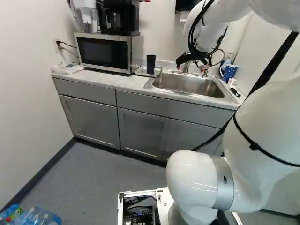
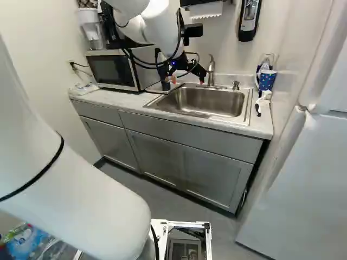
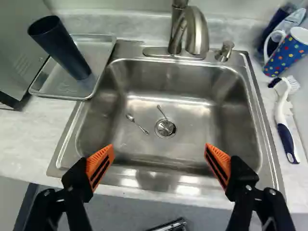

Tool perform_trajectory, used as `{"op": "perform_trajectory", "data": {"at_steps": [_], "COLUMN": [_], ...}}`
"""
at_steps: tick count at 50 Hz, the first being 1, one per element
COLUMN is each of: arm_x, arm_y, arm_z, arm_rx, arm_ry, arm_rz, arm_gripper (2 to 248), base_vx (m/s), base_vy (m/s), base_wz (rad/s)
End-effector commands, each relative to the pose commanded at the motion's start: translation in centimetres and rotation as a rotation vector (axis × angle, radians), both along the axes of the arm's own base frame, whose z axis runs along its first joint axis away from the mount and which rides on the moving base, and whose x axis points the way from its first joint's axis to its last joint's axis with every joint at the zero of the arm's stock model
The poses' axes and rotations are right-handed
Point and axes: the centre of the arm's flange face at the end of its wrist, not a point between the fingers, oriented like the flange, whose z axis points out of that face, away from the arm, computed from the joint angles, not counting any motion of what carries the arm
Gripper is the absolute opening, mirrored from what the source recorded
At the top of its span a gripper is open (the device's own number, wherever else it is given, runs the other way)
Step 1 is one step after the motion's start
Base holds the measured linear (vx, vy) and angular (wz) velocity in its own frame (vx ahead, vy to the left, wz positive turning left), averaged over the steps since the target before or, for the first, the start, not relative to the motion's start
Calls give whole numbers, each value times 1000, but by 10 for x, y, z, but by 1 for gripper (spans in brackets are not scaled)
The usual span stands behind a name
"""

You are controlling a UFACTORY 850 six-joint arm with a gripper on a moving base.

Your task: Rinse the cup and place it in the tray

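Gripper (image 2: 187, 80), fingers spread, above sink (image 3: 197, 115)

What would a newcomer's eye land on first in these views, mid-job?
Probably the big white arm looming across both base views. Then, in the wrist view, the open end effector with bright orange pads above the steel sink, and the tall dark cup in the metal tray beside it.
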Motion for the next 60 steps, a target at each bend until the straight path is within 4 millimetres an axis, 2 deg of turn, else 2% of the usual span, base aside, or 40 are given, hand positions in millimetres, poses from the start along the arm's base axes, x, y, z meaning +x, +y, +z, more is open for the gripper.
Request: {"op": "perform_trajectory", "data": {"at_steps": [41,60], "arm_x": [0,0], "arm_y": [0,0], "arm_z": [0,0], "arm_rx": [0,0], "arm_ry": [0,0], "arm_rz": [0,0], "arm_gripper": [247,247], "base_vx": [-95,-105], "base_vy": [58,110], "base_wz": [-285,-43]}}
